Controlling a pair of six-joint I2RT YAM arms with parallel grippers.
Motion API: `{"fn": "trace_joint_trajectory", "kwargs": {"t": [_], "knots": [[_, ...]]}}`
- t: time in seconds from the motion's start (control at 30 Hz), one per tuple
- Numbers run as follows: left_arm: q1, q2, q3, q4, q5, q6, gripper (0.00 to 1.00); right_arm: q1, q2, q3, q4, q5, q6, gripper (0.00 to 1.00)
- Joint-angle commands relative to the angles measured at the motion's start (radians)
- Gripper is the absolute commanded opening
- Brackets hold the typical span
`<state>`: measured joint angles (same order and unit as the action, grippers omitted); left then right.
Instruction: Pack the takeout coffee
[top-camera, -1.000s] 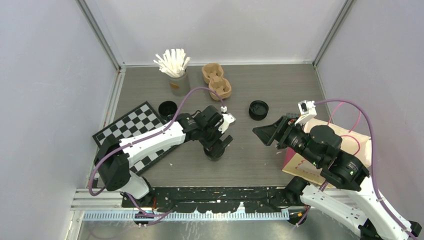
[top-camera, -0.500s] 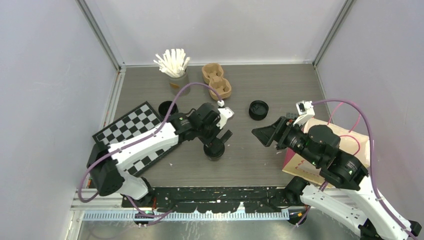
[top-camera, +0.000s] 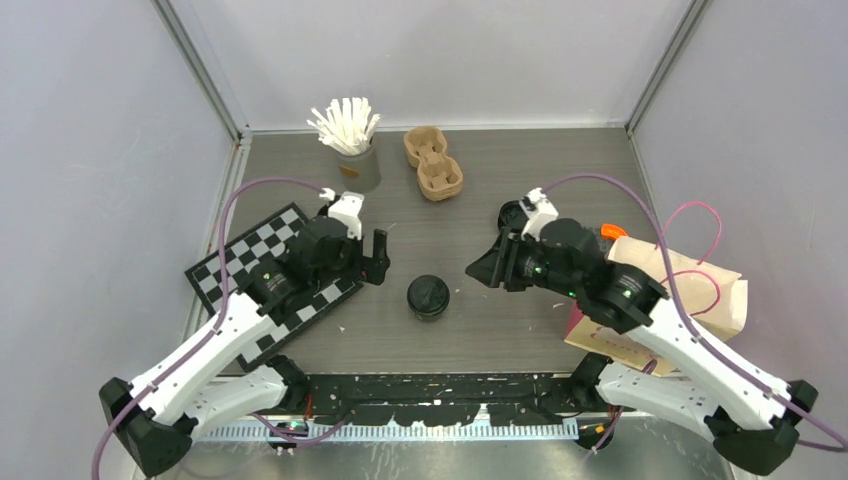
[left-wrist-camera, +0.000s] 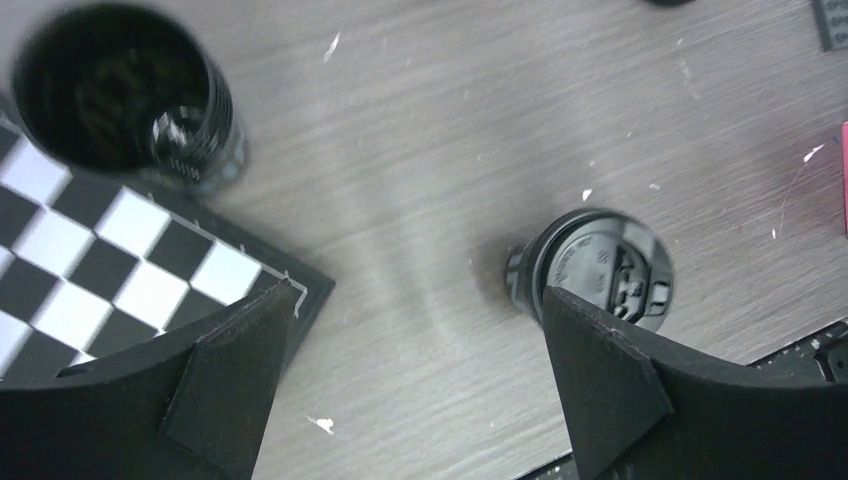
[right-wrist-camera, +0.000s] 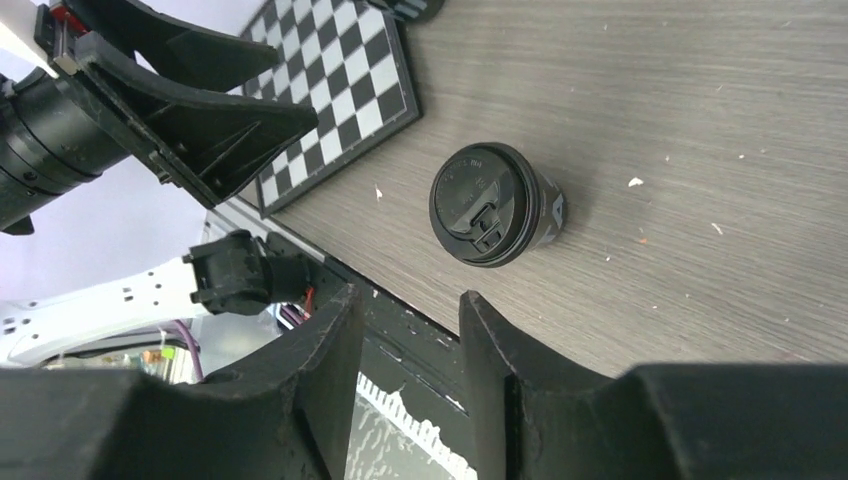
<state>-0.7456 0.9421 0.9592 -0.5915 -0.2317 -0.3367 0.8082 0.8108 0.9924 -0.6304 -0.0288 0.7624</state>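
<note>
Lidded black paper coffee cup (top-camera: 428, 297) stands upright on the grey wood table (top-camera: 560, 170), close to its near edge. Our left gripper (top-camera: 378, 258) has released it and backed over the black-and-white checkerboard mat (top-camera: 240, 265), fingers spread wide. The right gripper (top-camera: 486, 270) has swung in, fingers half-closed on nothing. We judge capping done. Bare wood lies open toward the brown moulded-pulp carrier (top-camera: 432, 165).

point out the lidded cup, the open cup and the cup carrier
lidded cup (top-camera: 428, 297): top external view, centre of its lid
open cup (left-wrist-camera: 105, 90): left wrist view, its dark inside
cup carrier (top-camera: 432, 163): top external view, ridge between its two wells
</note>
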Motion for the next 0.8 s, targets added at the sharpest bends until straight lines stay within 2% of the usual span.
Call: {"fn": "trace_joint_trajectory", "kwargs": {"t": [0.0, 0.23, 0.4, 0.63, 0.77], "knots": [[0.102, -0.058, -0.116, 0.055, 0.208, -0.139, 0.94, 0.068, 0.081, 0.045, 0.085, 0.017, 0.009, 0.44], [0.180, -0.077, -0.255, 0.194, 0.459, -0.242, 0.89, 0.209, 0.298, 0.106, 0.051, 0.247, -0.011, 0.42], [0.222, -0.038, -0.312, 0.275, 0.525, -0.282, 0.85, 0.221, 0.419, 0.116, 0.050, 0.363, -0.042, 0.42], [0.252, 0.046, -0.327, 0.376, 0.596, -0.327, 0.76, 0.218, 0.533, 0.146, 0.062, 0.376, -0.089, 0.39], [0.252, 0.104, -0.318, 0.439, 0.658, -0.342, 0.68, 0.194, 0.558, 0.147, 0.066, 0.350, -0.102, 0.35]]}}
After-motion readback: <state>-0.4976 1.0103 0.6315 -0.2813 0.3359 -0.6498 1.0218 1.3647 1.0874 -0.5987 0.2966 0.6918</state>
